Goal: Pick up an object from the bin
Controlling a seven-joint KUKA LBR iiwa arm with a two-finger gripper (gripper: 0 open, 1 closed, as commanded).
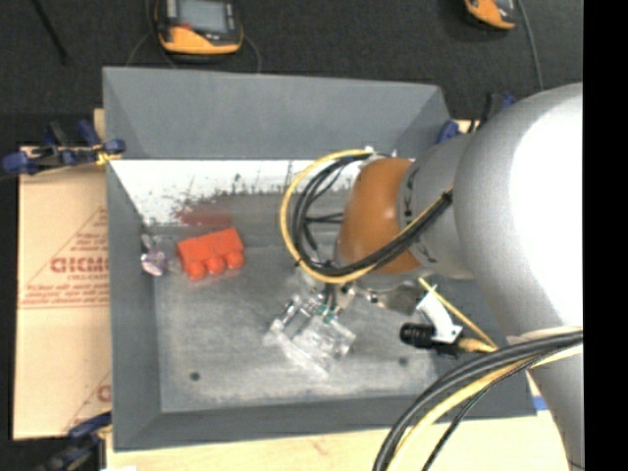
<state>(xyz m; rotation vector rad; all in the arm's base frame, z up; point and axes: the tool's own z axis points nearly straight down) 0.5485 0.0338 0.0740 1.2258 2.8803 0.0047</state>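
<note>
Closest to cam: bulky pale-grey arm in from the right, w/ orange wrist cover and looped black + yellow cables hanging off it. Under that, hand down low over the bin floor, approx middle-right, sitting right above a clear see-through plastic thing lying toward the front of the floor. Prob touching it, but can't say for sure. Can't tell whether hand spread or pinched either, tip lost against the clear plastic, so not calling it a grip. Over on the left, well apart from hand: orange-red studded brick lying flat near the back wall, w/ a small clear-pinkish bit just beside it on its left, nearly touching. Reddish smears on the back wall just above the brick. Small dark speck on the floor front-left, no idea what.
</note>
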